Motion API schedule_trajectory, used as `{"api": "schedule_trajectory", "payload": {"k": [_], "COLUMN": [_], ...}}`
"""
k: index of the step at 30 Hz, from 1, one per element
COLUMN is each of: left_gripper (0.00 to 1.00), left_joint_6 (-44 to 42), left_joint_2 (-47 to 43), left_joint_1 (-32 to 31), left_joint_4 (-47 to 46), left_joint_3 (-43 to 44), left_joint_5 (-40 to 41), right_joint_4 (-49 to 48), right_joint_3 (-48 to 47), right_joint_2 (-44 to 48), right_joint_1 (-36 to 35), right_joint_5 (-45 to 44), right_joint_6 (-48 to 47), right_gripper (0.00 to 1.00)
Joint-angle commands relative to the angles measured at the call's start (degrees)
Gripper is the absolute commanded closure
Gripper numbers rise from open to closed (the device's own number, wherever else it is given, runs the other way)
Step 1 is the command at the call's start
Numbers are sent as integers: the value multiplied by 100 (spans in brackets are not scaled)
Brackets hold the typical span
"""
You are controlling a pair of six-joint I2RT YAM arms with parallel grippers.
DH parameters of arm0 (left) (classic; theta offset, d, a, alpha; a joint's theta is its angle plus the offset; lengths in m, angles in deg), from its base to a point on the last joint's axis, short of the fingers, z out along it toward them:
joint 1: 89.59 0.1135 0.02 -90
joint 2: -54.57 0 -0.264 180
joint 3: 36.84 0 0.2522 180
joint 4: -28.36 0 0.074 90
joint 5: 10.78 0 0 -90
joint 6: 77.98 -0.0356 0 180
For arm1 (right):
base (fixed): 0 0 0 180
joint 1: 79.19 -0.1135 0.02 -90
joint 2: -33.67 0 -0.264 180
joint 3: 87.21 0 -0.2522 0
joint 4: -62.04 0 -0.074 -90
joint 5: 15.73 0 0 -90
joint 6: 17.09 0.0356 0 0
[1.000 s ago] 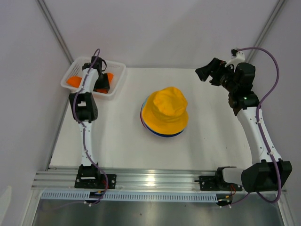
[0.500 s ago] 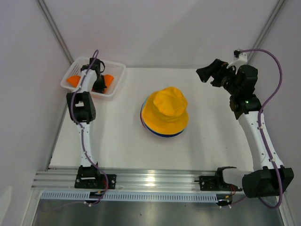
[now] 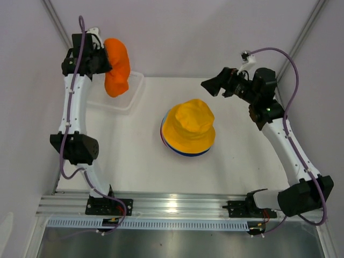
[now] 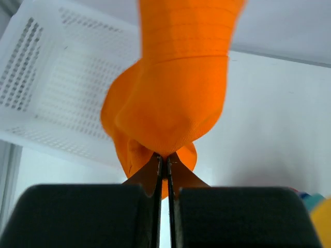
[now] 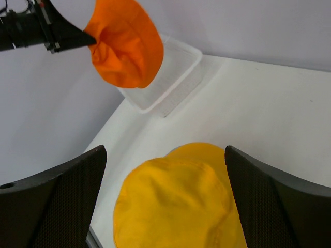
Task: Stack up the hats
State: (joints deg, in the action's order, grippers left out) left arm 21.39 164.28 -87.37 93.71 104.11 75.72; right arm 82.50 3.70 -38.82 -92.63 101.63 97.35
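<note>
Stacking progress: nearly done by my read; only the orange hat [image 3: 117, 67] is off the pile and needs dropping on top.
Worktop [image 3: 140, 161]: carries the stack [image 3: 185, 153].
Stack: yellow hat [image 3: 188, 126] on top, other brims peeking out below.
Basket [image 3: 134, 90]: far left of the stack.
Orange hat: airborne, up-left of the stack.
Left hand [image 4: 164, 166]: pressed together, pinching the orange hat's fabric.
Right hand [image 3: 208, 86]: spread, holding nothing, up-right of the stack.
Hidden: hat count under the yellow one; part of the basket floor.

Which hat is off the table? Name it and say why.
The orange hat: it hangs in the air above the white basket, pinched in the left tool. The yellow hat tops the pile on the table.
</note>
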Motion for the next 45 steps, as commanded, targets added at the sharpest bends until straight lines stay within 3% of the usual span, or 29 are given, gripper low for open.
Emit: {"api": "schedule_trajectory", "payload": {"k": [1, 5, 7, 11, 15, 21, 25, 40, 42, 45], "left_gripper": [99, 99, 99, 99, 99, 99, 99, 99, 99, 99], "left_joint_6": [-233, -426, -549, -664, -839, -1050, -1112, -1218, -1200, -1078], "left_joint_2": [-467, -1117, -1477, -2023, -2462, -2999, -3113, -3342, -3360, -3290], "left_joint_1": [-563, -1065, -1328, -1531, -1531, -1531, -1540, -1540, -1532, -1532], "left_joint_4": [342, 466, 501, 440, 387, 158, 105, 149, 141, 70], "left_joint_3": [-10, -414, -573, -1019, -1434, -2005, -2076, -2173, -2199, -2182], "left_joint_5": [-703, -1256, -1502, -2537, -3085, -4305, -4623, -4923, -4809, -4721], "right_joint_4": [-187, -607, -1292, -2040, -1480, -1391, -1619, -819, -793, -372], "right_joint_3": [-648, -1106, -1133, -1291, -2080, -2223, -2258, -3190, -3181, -3190], "right_joint_2": [-476, -801, -950, -1241, -1619, -1821, -1979, -2797, -2780, -2727], "right_joint_1": [-387, -634, -687, -766, -828, -1021, -1144, -1557, -1618, -1767], "right_joint_5": [595, 1200, 1403, 1922, 2159, 2240, 2318, 2607, 2766, 2819], "right_joint_6": [-528, -652, -408, -98, -273, -327, -133, -511, -546, -906], "right_gripper": [1, 1, 1, 0, 0, 1, 0, 1, 10, 36]}}
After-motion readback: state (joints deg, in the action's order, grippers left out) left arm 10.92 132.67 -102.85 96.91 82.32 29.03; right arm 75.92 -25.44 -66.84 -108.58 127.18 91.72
